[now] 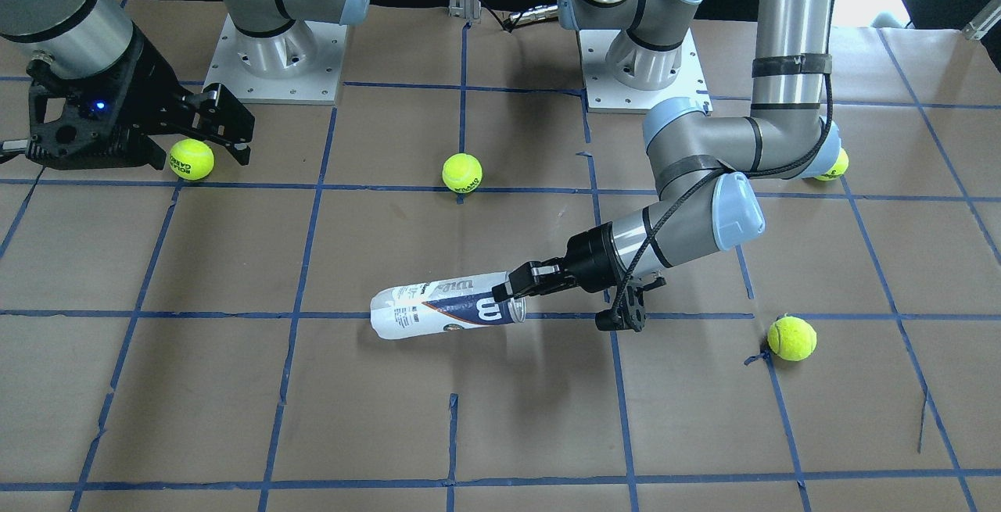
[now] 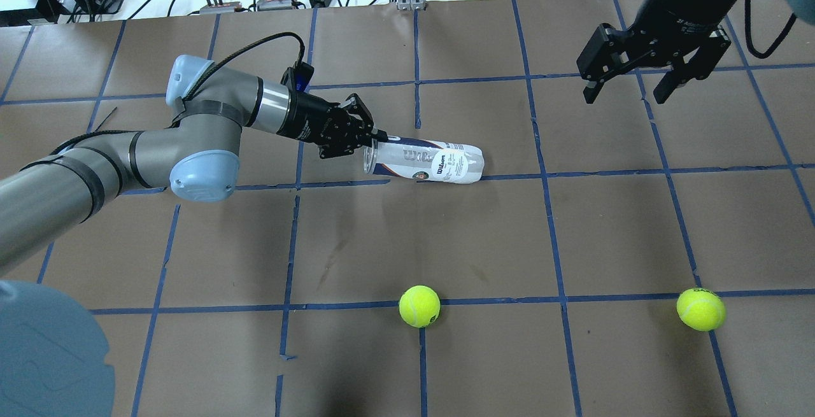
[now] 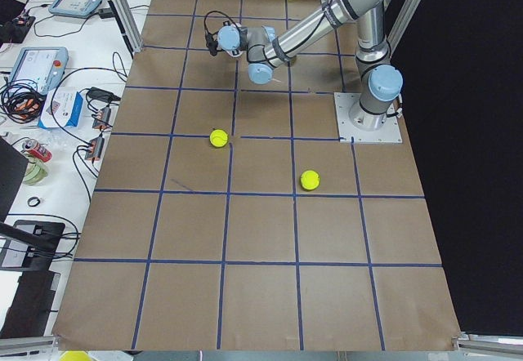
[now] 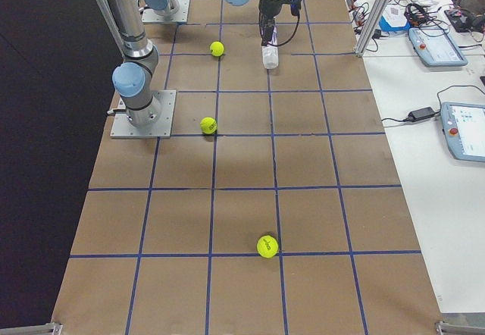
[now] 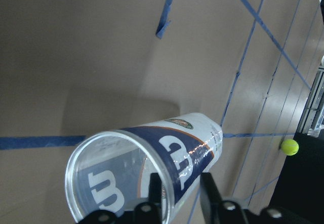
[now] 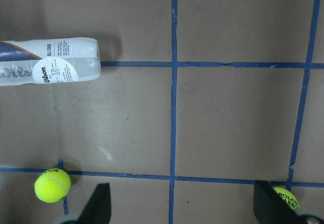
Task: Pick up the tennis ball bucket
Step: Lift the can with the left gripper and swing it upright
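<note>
The tennis ball bucket (image 1: 438, 309) is a clear tube with a white and navy "W" label, tilted near the table's middle, its open end raised off the table. It also shows in the overhead view (image 2: 439, 163), the left wrist view (image 5: 152, 168) and the right wrist view (image 6: 45, 69). My left gripper (image 1: 508, 287) (image 2: 375, 139) is at its open end. One finger is inside the rim and one outside (image 5: 180, 186), still closing on the wall. The tube looks empty. My right gripper (image 2: 627, 89) (image 1: 227, 133) hangs open and empty, well away from the tube.
Loose yellow-green tennis balls lie on the brown, blue-taped table: one (image 1: 191, 159) under my right gripper, one (image 1: 461, 173) in the middle, one (image 1: 791, 338) out on my left, about midway between front and back, one (image 1: 833, 166) behind my left arm. The arm bases (image 1: 274, 59) stand at the back.
</note>
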You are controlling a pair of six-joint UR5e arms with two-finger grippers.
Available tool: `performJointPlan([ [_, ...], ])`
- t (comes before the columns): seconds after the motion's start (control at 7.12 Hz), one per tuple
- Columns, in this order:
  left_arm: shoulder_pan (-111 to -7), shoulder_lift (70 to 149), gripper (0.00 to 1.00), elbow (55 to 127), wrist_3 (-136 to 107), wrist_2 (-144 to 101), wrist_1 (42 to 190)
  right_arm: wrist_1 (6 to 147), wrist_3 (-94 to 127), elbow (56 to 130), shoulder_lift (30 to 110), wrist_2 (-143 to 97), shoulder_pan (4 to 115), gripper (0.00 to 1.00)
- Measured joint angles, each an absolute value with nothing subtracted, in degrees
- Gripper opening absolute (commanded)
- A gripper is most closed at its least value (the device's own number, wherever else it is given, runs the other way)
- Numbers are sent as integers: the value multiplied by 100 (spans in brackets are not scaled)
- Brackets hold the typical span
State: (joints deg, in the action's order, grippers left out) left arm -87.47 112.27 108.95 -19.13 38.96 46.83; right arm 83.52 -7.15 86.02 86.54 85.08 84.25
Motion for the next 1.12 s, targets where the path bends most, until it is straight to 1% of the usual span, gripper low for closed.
performJointPlan([
  [0.14,-8832,11114,0,10766,-2289,3892,4687,8350,-714,8604,8663,8512,8442,100],
  [0.42,-8939,10615,0,10447,-2945,4057,5016,8350,-707,8604,8668,8527,8466,100],
  [0.56,-8970,10435,0,10188,-3003,4447,5213,8352,-700,8603,8675,8536,8475,100],
  [0.84,-9219,10438,0,9410,-2668,5897,5418,8362,-699,8589,8737,8662,8531,100],
  [1.12,-9746,10838,0,8351,-1840,7429,6145,8420,-673,8548,8731,8898,8763,100],
])
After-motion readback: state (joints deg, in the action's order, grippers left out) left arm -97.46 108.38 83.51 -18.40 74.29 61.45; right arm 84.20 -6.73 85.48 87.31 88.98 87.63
